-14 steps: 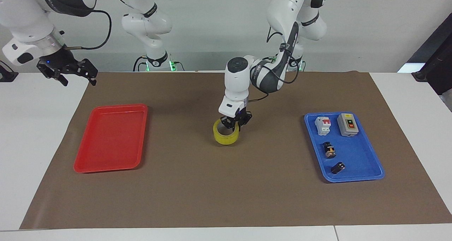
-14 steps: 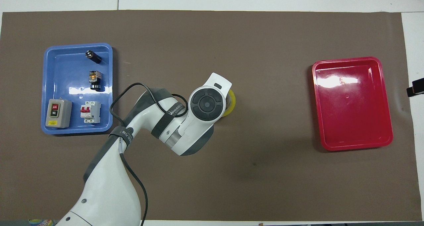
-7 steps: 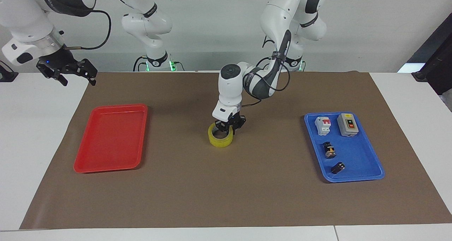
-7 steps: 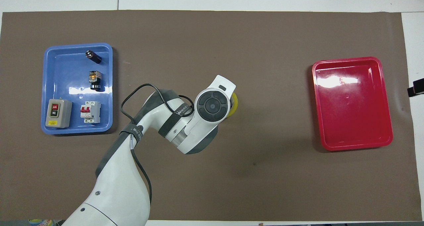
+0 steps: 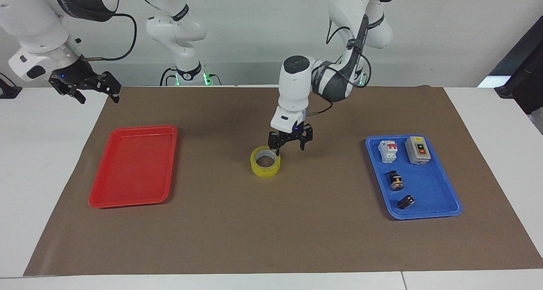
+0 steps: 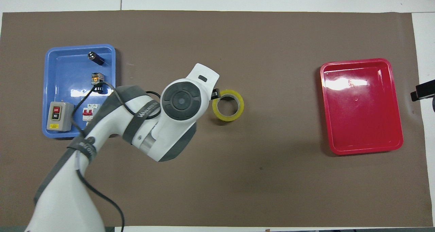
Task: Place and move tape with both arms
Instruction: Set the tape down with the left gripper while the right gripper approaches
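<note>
Lying flat mid-mat, tape (image 5: pixel 265 161), left gripper (image 5: pixel 290 144) spread just above its rim.

In the overhead view the left arm (image 6: pixel 149 123) covers part of the blue tray (image 6: pixel 56 60). The right gripper (image 6: pixel 421 94) is cut off at that view's edge

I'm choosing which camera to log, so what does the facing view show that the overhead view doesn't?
Only the facing view shows the left hand open, raised beside the yellow translucent tape roll, and the right hand open, waiting past the red plastic tray. Only the overhead view shows the roll's whole ring from above. Both show the roll lying flat on the brown mat and the blue plastic tray of parts.
</note>
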Motion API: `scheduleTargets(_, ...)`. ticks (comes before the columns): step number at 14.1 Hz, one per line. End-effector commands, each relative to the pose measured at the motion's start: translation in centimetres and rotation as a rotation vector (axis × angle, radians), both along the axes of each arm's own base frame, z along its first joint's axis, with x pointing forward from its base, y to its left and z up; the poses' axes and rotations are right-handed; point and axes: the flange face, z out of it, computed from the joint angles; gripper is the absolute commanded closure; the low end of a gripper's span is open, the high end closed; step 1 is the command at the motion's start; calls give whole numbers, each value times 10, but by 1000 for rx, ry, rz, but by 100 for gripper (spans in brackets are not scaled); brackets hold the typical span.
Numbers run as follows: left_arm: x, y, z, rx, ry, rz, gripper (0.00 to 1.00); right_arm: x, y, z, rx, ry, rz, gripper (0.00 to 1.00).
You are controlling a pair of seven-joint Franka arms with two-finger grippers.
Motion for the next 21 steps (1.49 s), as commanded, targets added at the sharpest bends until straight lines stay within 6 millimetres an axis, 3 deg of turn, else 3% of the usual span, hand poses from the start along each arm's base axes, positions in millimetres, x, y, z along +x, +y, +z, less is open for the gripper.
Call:
scheduleTargets(1, 1, 77, 38, 65, 42, -39, 0, 1, 55, 1, 5, -25, 28, 0)
scheduleTargets(4, 21, 156, 71, 48, 66, -86, 0, 19, 139, -10, 7, -86, -61, 0)
scheduleTargets(7, 35, 241, 99, 8, 110, -102, 0, 46, 227, -41, 27, -124, -148, 0)
scheduleTargets(9, 46, 291, 127, -10, 113, -102, 0, 60, 288, -72, 32, -157, -179, 0)
scheduleTargets(11, 56, 332, 155, -64, 119, -97, 0, 65, 324, -101, 42, -187, -175, 0)
scheduleTargets(13, 62, 364, 178, -70, 150, -124, 0, 54, 368, -126, 22, -181, -146, 0)
scheduleTargets(16, 65, 370, 192, -60, 191, -158, 0, 65, 332, -162, 24, -166, -187, 0)
scheduleTargets(18, 53, 371, 184, -68, 230, -157, 0, 56, 342, -194, 24, -165, -181, 0)
scheduleTargets(19, 49, 371, 181, -70, 239, -158, 0, 48, 358, -213, 24, -166, -165, 0)
scheduleTargets(21, 49, 368, 180, -70, 240, -158, 0, 47, 366, -240, 10, -146, -156, 0)
